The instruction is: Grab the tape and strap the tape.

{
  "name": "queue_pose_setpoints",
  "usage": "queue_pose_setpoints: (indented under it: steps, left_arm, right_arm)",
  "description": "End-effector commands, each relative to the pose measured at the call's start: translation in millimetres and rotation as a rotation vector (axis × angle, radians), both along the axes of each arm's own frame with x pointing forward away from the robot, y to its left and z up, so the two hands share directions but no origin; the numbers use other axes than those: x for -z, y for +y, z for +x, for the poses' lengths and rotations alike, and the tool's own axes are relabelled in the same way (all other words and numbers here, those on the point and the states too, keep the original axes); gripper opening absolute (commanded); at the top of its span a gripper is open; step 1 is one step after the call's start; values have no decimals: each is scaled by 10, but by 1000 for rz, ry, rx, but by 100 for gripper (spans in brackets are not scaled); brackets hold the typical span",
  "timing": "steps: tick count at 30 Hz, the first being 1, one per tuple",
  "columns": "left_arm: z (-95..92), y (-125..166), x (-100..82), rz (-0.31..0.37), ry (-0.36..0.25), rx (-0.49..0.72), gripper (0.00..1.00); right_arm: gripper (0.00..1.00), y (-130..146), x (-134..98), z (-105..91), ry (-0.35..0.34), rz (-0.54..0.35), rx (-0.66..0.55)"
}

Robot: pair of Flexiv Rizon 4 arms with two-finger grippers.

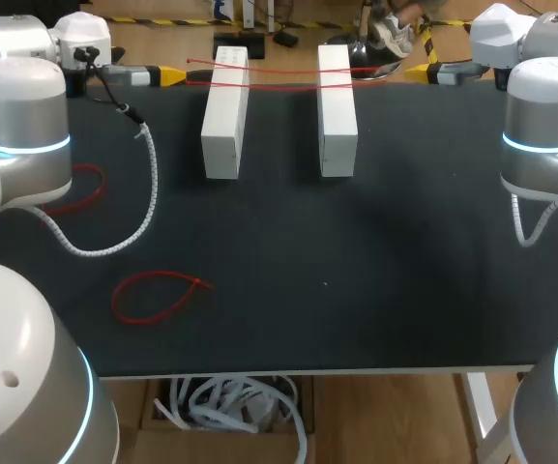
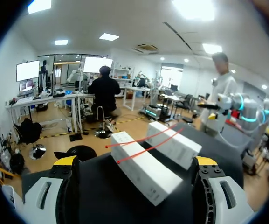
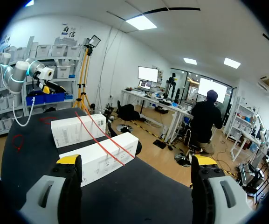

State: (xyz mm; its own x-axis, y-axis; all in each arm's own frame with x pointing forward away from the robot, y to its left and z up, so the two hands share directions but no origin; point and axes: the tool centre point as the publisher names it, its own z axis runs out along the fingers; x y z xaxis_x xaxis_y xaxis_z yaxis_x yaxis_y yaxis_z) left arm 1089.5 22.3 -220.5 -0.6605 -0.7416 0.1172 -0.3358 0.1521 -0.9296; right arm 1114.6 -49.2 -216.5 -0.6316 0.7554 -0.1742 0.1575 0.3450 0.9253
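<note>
Two white boxes (image 1: 224,111) (image 1: 337,108) lie side by side at the far middle of the black table (image 1: 356,271). Two red tape strands (image 1: 269,77) stretch across their far ends. My left gripper (image 1: 165,74) hovers at the far edge, left of the boxes, open and empty. Opposite it, right of the boxes, my right gripper (image 1: 421,70) is also open and empty. In the left wrist view the boxes (image 2: 141,168) and red strands (image 2: 146,140) lie ahead of the open gripper (image 2: 135,163). In the right wrist view the gripper (image 3: 136,161) faces the boxes (image 3: 99,158) and strands (image 3: 97,135).
A loose red tape loop (image 1: 158,293) lies on the near left of the table, seen also as a red loop (image 3: 17,141) in the right wrist view. Another red loop (image 1: 80,188) sits by my left arm, beside a white coiled cable (image 1: 148,193).
</note>
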Motion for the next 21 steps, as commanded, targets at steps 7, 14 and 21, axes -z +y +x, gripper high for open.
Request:
queue_pose_setpoints:
  steps: [7,14,21]
  left_arm:
    - [32,71,125,47,-93,323,100]
    - [116,44,291,75,-85,414,100]
    - [168,-48,365,65,-84,452,45]
  right_arm:
    - [100,-3,0,-3,0,0,0]
    - [100,-3,0,-3,0,0,0]
    - [100,-3,0,-3,0,0,0]
